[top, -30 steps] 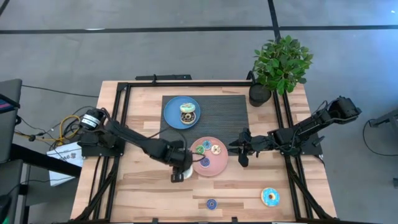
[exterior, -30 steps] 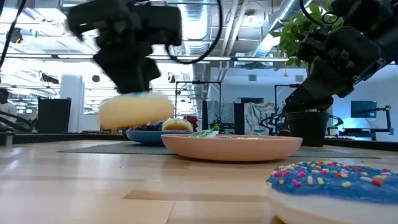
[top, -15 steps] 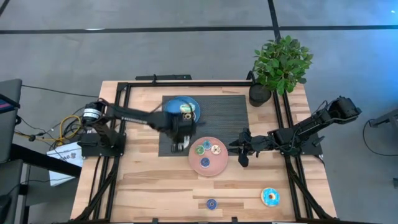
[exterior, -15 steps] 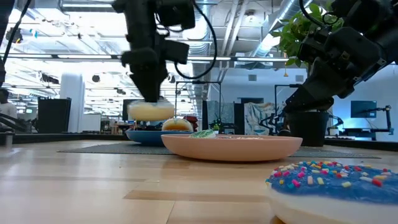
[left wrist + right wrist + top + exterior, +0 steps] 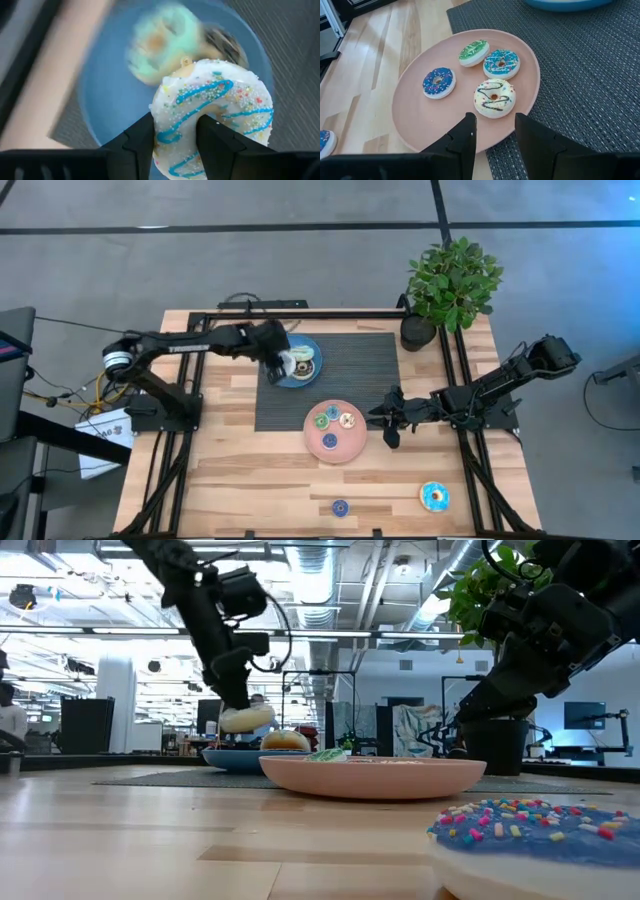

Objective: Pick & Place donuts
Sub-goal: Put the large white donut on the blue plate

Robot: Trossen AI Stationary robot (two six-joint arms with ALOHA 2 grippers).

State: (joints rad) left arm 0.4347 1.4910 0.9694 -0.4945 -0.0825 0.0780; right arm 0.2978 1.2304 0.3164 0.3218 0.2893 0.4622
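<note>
White donut [image 5: 215, 115], no legible writing.

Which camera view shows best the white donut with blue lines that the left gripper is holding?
The left wrist view: the white donut fills it, pinched in the left gripper above the blue plate. The high view shows only a small pale spot, the low view its side. The right wrist view misses it.
</note>
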